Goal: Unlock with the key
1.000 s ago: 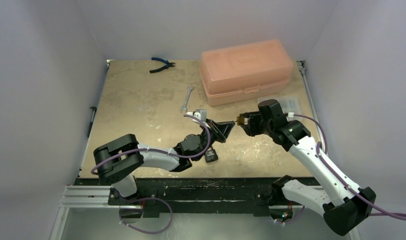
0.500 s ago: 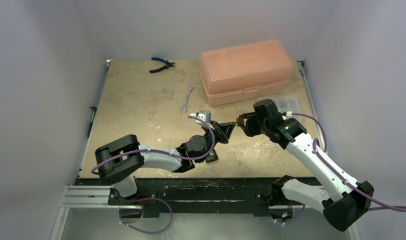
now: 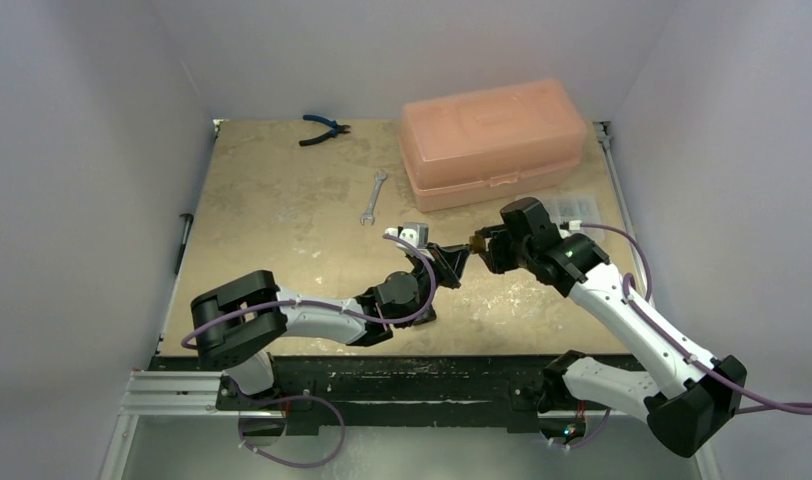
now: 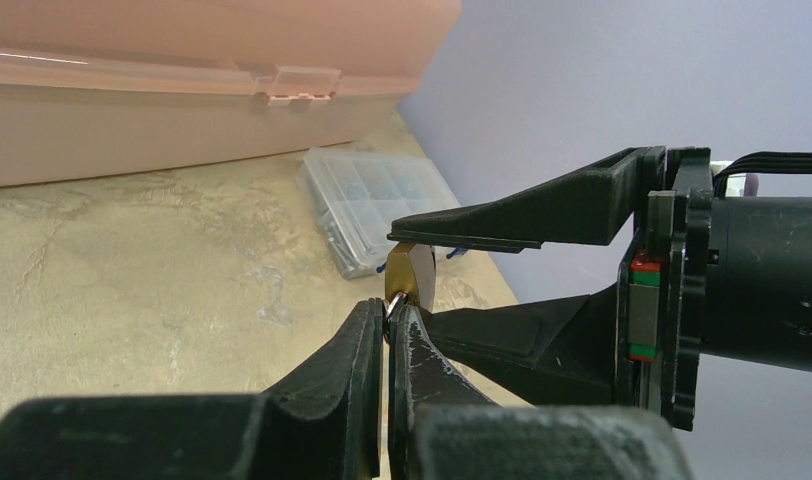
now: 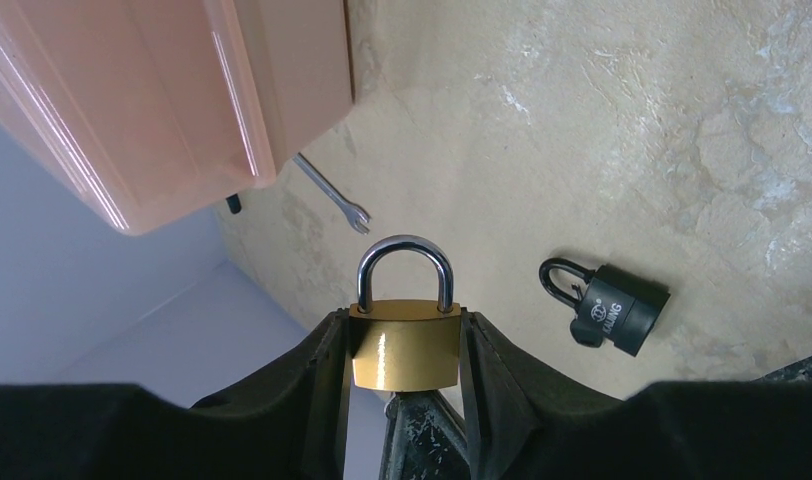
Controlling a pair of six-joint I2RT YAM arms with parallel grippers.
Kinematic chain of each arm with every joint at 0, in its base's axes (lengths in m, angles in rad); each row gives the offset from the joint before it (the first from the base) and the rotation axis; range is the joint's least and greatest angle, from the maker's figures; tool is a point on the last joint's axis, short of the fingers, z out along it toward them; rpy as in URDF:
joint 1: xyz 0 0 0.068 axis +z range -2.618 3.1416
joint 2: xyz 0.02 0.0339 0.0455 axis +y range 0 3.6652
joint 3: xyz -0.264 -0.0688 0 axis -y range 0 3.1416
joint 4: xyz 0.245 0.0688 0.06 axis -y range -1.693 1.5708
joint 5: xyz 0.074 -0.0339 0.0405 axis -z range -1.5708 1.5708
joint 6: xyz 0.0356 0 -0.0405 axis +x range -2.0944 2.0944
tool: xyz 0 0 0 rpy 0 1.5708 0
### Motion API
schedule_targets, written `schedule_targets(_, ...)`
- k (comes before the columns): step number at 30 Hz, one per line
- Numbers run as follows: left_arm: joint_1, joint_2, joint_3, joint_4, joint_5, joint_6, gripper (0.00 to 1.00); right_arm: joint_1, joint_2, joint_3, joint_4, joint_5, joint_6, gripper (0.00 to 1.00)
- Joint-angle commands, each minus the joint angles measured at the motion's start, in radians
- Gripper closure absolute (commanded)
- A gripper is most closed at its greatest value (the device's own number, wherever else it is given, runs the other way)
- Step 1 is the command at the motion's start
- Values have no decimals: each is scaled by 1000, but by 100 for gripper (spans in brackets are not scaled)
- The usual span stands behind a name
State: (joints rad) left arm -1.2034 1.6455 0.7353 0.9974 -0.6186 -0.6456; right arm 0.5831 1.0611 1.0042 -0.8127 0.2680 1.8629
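we hold our left arm (image 3: 312, 312) low, reaching rightward, left tool (image 3: 459, 257) pinched tight. our right arm (image 3: 622, 300) arches inward, right tool (image 3: 479, 243) part-spread in a grip, its tips meeting the left tool's tips.

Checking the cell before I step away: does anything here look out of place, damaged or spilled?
Nothing looks damaged or spilled. The one stray item is a black padlock, which lies flat on the table under the arms. It sits well apart from the brass padlock clamped in the right tool.
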Motion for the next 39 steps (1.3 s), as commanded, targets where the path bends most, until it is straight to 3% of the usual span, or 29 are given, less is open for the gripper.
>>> schedule_targets(1,-12,-14,26,-8,7,17,100,18,-14,58,26,-10,12,100)
schedule_targets(7,-12,-36,14,-25,8,10,99,18,-22,53,19,0,17,100)
schedule_targets(11,-12,-59,-6,-28,15,6,70,18,-29,48,16,15,22,100)
schedule_targets(14,-12,-80,-28,-28,27,0,54,18,-33,47,10,26,25,100)
schedule_targets(21,-12,-156,-69,-56,65,1,44,18,-39,47,-2,37,31,100)
schedule_targets(25,-10,-261,-106,-149,94,-4,28,18,-40,51,-10,47,30,100)
schedule_targets(28,-10,-352,-134,-237,111,6,28,18,-40,63,-26,56,26,100)
schedule_targets(32,0,-449,-142,-328,155,39,52,18,-62,53,-23,76,18,100)
schedule_targets(39,59,-436,-129,-304,305,31,60,18,-75,56,-22,57,-1,100)
